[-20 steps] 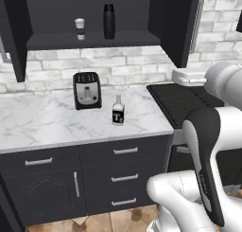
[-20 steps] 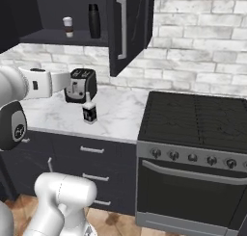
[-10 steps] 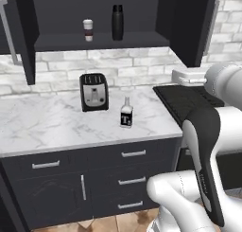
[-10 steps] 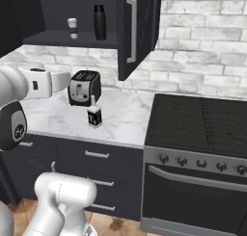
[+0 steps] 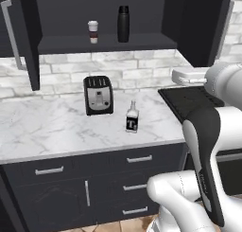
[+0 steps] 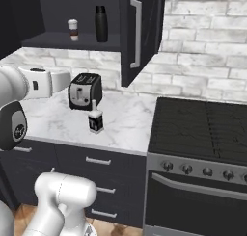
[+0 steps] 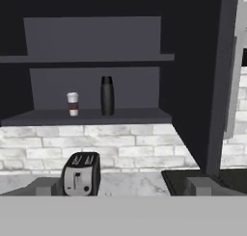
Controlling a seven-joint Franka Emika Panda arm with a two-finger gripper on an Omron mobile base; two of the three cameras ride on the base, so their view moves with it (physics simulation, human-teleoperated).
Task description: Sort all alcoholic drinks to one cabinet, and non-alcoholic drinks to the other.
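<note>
So the small white paper coffee cup with the brown band and the taller plain black cylindrical flask are both parked side by side on the lower shelf of the open dark wall cabinet, which looks to me like that cabinet is the non-alcoholic one and that half of the sort is done. The squat pale bottle with the black label and white letter is standing upright out on the white marble counter, just in front and to the right of the black-and-silver toaster, not touching it. My guess is it's next to go in the other cabinet. The gripper hangs back well short of everything, jaws spread wide with nothing between them, pointed at the shelf and toaster. The black stove sits right of the counter.
</note>
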